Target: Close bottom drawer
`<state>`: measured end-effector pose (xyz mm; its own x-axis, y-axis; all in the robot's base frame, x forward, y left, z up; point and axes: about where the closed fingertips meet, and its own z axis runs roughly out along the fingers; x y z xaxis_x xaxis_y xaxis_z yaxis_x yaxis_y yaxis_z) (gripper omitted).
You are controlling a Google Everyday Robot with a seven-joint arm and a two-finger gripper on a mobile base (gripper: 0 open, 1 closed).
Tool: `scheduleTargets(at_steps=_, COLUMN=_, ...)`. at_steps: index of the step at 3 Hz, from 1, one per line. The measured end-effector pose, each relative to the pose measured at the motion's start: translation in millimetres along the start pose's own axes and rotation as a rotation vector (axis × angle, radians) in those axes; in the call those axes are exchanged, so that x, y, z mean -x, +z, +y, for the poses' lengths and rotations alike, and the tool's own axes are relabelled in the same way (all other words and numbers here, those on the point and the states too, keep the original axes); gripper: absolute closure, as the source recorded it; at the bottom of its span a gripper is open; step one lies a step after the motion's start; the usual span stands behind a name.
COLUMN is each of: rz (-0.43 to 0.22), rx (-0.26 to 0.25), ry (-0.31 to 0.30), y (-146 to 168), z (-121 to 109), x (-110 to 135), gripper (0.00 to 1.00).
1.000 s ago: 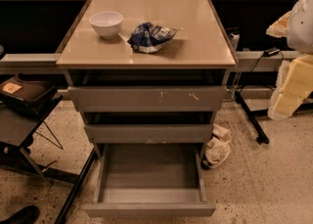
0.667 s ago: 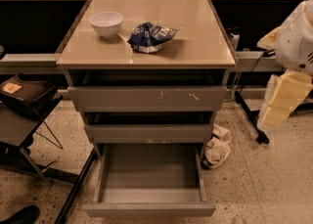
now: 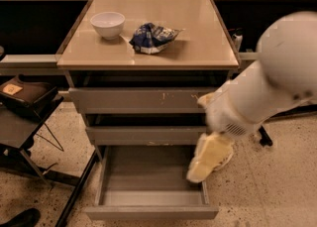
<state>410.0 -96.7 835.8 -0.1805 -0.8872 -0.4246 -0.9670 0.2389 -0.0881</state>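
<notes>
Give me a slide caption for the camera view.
Hand hangs by the right side of the open bottom drawer; bowl and bag sit on the cabinet.

Bottom drawer (image 3: 148,179) wide open, bare grey inside; pincer (image 3: 204,160) over its right wall.

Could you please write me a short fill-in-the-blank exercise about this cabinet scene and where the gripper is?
1. The bottom drawer is not shut but ____.
2. On the cabinet top, the white bowl sits to the ____ of the blue bag in the camera view.
3. The gripper hangs by the bottom drawer's ____ edge.
4. Below that top there are ____ drawers.

Missing words: open; left; right; three.
</notes>
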Motion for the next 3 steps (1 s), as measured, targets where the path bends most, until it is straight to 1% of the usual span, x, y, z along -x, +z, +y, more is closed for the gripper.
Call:
scheduleTargets(at_steps=1, rz=-0.032, rx=0.137, ry=0.034, y=112.7, z=41.4, x=16.7, gripper=0.00)
scheduleTargets(at_steps=2, rz=-0.030, rx=0.164, ry=0.080, y=149.1, z=58.7, x=2.7, gripper=0.00)
scheduleTargets(at_steps=3, rz=-0.030, rx=0.162, ry=0.077, y=148.4, z=58.6, x=3.1, gripper=0.00)
